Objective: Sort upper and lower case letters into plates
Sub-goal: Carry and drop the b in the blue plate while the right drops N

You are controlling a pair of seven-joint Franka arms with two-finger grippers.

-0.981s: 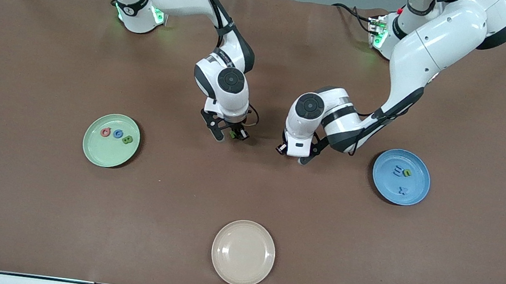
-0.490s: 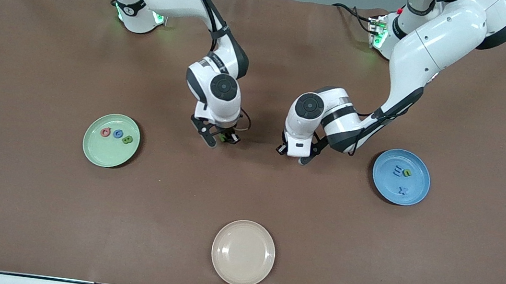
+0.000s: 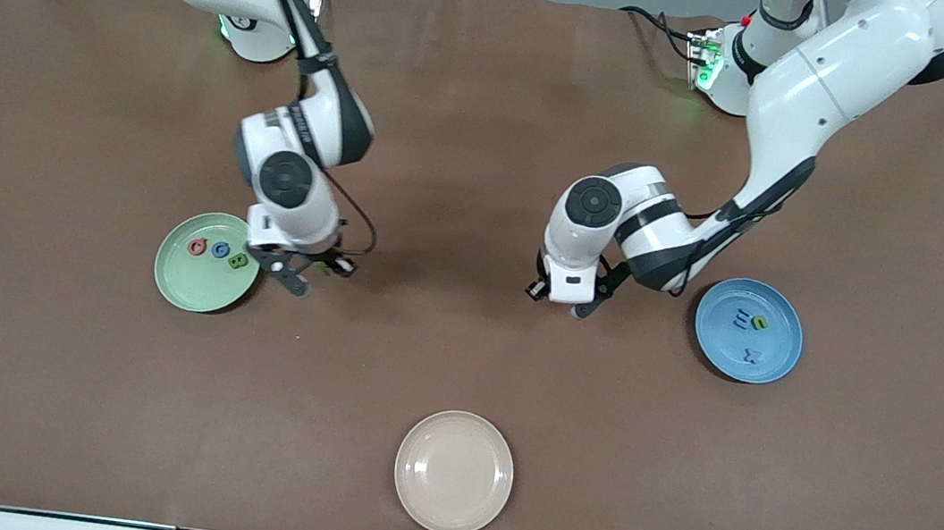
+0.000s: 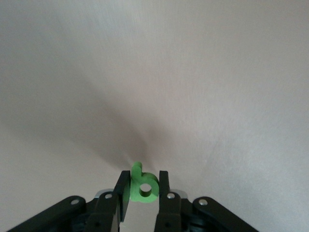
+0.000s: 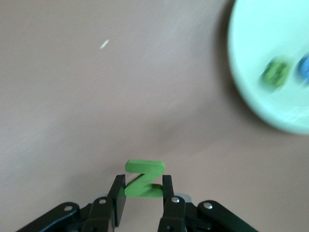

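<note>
Carrying the green N [image 5: 143, 179] clamped in its jaws, your right gripper [image 3: 301, 274] hangs over the bench just beside the pale green plate [image 3: 174, 282], while your left gripper [image 3: 562, 299] grips the green b [image 4: 143, 183] near the blue plate [image 3: 775, 361].

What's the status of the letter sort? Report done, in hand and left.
Done: three letters lie in the pale green plate, three in the blue plate. In hand: the right hand, beside the green plate, grips the green N; the left hand, over bare table, grips the green b. Left: drop both in their plates.
</note>
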